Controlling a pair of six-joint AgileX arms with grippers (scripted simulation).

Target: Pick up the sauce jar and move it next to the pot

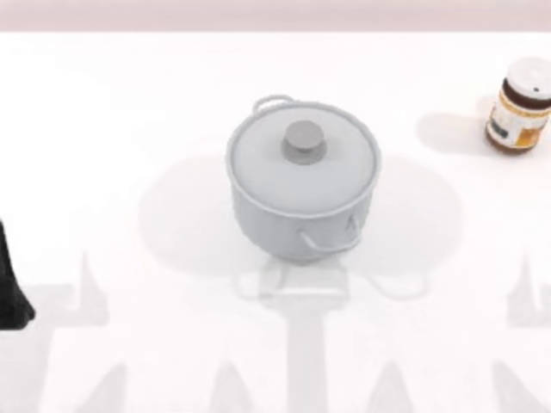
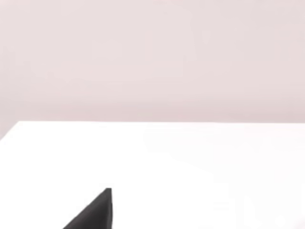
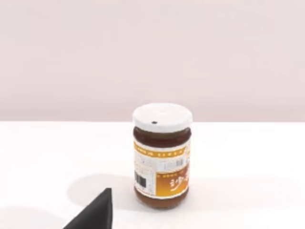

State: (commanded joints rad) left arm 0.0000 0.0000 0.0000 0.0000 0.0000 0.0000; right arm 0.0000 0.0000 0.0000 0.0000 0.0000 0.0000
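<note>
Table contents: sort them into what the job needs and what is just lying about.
Needed for the job:
sauce jar, upright at the table's far right
pot, lid on, at the centre

Just lying about:
nothing else on the table; the left arm sits at the left edge

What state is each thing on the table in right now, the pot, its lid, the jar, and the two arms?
pot: upright at the table's middle, untouched.
pot lid: on, closed.
sauce jar: upright, white lid on, far right of the table, apart from the pot, not gripped.
left arm: at the table's left edge, away from both.
right arm: its wrist camera faces the jar; only a dark finger tip shows.
</note>
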